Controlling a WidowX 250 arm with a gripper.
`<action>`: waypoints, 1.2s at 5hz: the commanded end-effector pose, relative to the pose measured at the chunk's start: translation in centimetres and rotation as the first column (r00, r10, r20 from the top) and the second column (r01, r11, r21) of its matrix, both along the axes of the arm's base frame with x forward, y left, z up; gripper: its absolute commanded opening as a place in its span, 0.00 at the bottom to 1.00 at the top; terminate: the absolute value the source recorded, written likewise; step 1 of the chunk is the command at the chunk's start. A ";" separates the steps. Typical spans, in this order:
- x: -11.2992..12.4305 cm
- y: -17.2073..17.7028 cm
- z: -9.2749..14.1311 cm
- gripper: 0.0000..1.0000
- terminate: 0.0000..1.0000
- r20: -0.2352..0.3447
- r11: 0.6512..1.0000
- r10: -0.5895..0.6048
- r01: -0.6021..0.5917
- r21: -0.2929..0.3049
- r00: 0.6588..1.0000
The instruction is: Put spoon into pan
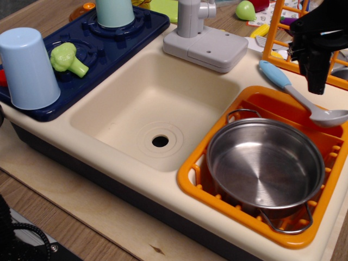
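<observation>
From my remote seat I see a wooden table (109, 217) carrying a cream toy sink unit (87, 138), with the basin (152, 103) and its drain hole in the middle. To the left of the basin sits a dark blue stovetop (125, 41); to the right, an orange basket (190, 174) fills the draining side. Behind the basin stands a grey faucet (198, 35), and an orange rack (277, 43) rises at the far right.

The pan (266, 166) rests inside the basket, shiny and upright, its wire loop handles at the near and far rims. On the stovetop I see a light blue cup (27, 68) upside down, a teal cup (114, 11) on the far burner, and a green broccoli (68, 58) between them.

The black end effector (315, 84) hangs at the upper right, above the spoon (296, 92). I cannot tell how far its fingers are apart, nor whether they touch the spoon. The spoon lies slanted, its blue handle on the cream counter, its grey bowl over the basket's far edge just beyond the pan's rim, outside the pan.
</observation>
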State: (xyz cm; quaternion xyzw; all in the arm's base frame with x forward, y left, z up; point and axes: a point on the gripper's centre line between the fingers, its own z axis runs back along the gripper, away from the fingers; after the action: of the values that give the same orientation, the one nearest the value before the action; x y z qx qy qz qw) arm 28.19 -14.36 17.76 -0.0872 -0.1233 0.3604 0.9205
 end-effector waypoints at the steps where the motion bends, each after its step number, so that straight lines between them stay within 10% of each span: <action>1: 0.0 0.0 0.0 1.00 0.00 0.000 1.000 0.000 0.000 0.000 1.000; 6: 1.0 -1.9 -3.3 1.00 0.00 -0.013 0.999 -0.024 0.023 -0.037 1.000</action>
State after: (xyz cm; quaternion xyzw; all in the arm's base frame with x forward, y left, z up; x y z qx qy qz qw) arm 28.92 -16.10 12.91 -0.0991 -0.0915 0.3557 0.9248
